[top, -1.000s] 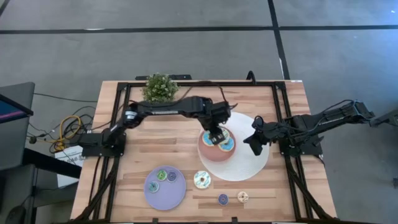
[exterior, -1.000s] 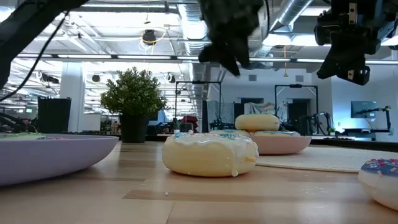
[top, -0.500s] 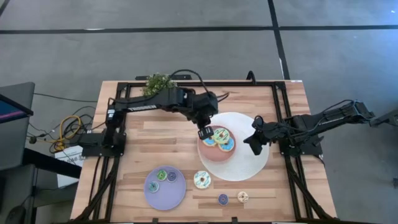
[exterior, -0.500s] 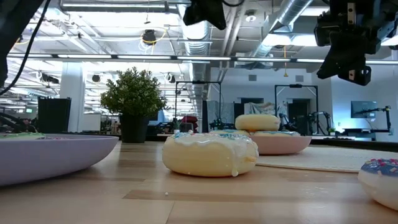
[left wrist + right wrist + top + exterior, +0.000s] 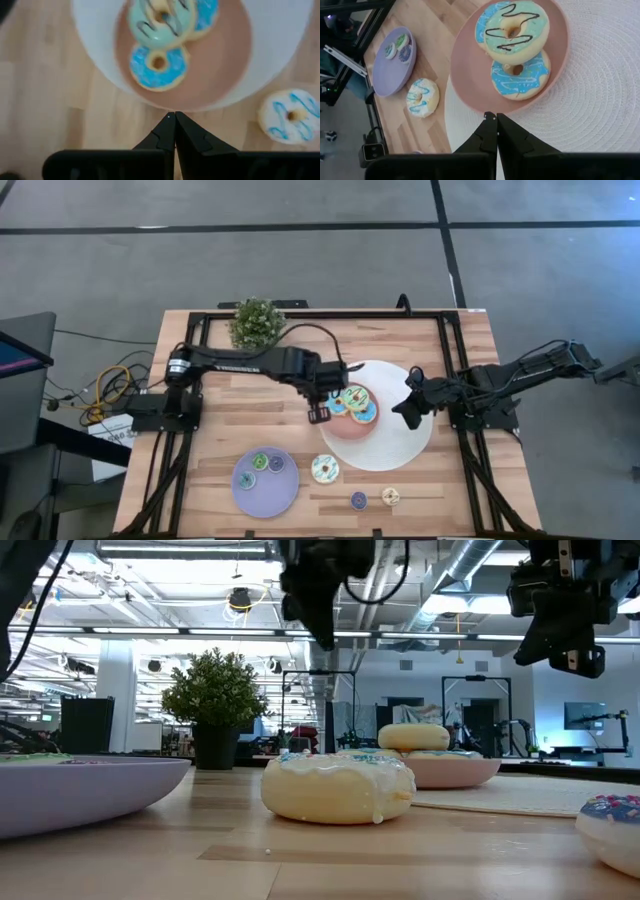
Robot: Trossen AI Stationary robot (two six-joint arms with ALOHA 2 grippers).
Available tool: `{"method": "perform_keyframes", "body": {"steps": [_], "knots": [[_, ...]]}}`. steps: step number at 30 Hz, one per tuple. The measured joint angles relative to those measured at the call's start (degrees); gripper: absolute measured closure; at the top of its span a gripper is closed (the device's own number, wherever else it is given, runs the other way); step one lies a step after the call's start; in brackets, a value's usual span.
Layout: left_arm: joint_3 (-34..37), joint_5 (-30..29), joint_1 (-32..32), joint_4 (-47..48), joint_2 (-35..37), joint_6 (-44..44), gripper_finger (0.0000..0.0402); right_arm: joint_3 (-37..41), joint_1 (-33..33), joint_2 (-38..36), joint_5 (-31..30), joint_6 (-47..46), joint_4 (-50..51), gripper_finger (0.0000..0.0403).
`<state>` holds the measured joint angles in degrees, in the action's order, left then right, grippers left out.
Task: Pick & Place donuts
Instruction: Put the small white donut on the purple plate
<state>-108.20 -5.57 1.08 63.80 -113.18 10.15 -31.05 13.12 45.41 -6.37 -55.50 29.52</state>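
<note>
Three donuts lie on the pink plate [image 5: 345, 430]: a pale-green one with dark stripes [image 5: 160, 20] rests on top of two blue ones [image 5: 159, 64]. My left gripper [image 5: 318, 415] hangs shut just off the plate's left rim, holding nothing. My right gripper [image 5: 408, 408] hovers shut over the white mat [image 5: 400, 445], right of the plate. A white-iced donut with blue lines [image 5: 325, 469] lies on the wood. Small donuts [image 5: 267, 462] sit on the lavender plate [image 5: 262, 492]. A tiny purple donut [image 5: 358, 500] and a tiny tan one [image 5: 390, 497] lie near the table's front edge.
A potted plant [image 5: 257, 321] stands at the far edge, left of centre. Black frame rails [image 5: 195, 370] run along the table's sides. In the low view the white-iced donut [image 5: 338, 788] sits in front of the pink plate [image 5: 455, 770].
My left gripper has drawn back from above the pink plate toward the table's left, rolling a little, and its fingers have closed. The pale-green donut now shows uncovered on the stack. My right arm has kept still.
</note>
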Motion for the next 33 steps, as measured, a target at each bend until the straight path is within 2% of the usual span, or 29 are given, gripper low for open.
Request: {"method": "perform_keyframes", "body": {"steps": [6,10,13,16,20,23,28,33], "knots": [[20.2,2.3,0.1,-13.3,11.7,3.9,0.0401,0.0,-0.5,0.0,0.0,0.0,0.0,0.0403],[35.4,2.2,0.2,-22.5,23.3,8.2,0.0401,0.0,-0.5,0.0,-0.1,0.0,-0.6,0.0403],[45.7,2.2,1.0,-28.4,32.3,10.8,0.0401,0.0,-0.5,0.0,-2.6,-0.1,-2.2,0.0403],[54.5,2.2,2.3,-33.9,41.2,12.0,0.0401,0.0,-0.5,0.0,-3.5,-0.3,-6.6,0.0403],[64.6,2.3,4.1,-40.4,53.3,12.3,0.0402,-0.2,1.2,2.2,-4.6,0.2,-18.4,0.0403],[71.0,2.1,4.9,-44.1,62.8,12.3,0.0402,-3.6,3.4,7.4,-8.9,0.9,-20.3,0.0403],[79.9,2.1,5.0,-46.7,78.8,10.0,0.0401,-14.5,5.7,20.9,-11.7,-0.6,-14.1,0.0403],[86.1,2.1,5.0,-46.9,91.9,3.8,0.0401,-30.3,7.8,35.7,-9.8,-5.4,2.0,0.0403]]}}
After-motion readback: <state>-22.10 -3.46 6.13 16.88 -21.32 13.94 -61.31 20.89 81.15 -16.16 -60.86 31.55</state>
